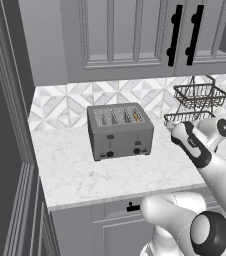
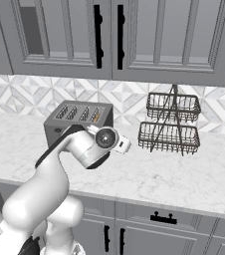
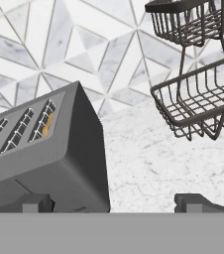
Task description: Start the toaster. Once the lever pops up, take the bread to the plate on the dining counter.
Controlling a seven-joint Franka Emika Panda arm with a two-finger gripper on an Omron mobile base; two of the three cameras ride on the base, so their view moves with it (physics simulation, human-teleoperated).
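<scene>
Toaster (image 1: pixel 120 131) upright, long axis along backsplash (image 1: pixel 65 105); bread (image 1: pixel 137 116) in rightmost slot.

One boxy grey brushed-metal toaster (image 1: pixel 120 131) stands on the white marble countertop (image 1: pixel 110 175), showing four top slots, two black front tabs and two black round knobs. One pale tan bread slice (image 1: pixel 137 117) sits in the right-hand slot. One two-tier dark wire basket stand (image 2: pixel 170 123) stands nearby. Two black cabinet handles (image 1: pixel 185 35) hang above.

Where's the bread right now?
The bread sits down in the rightmost slot of the toaster, on the countertop by the tiled backsplash; the wire basket rack stands to the toaster's right.
</scene>
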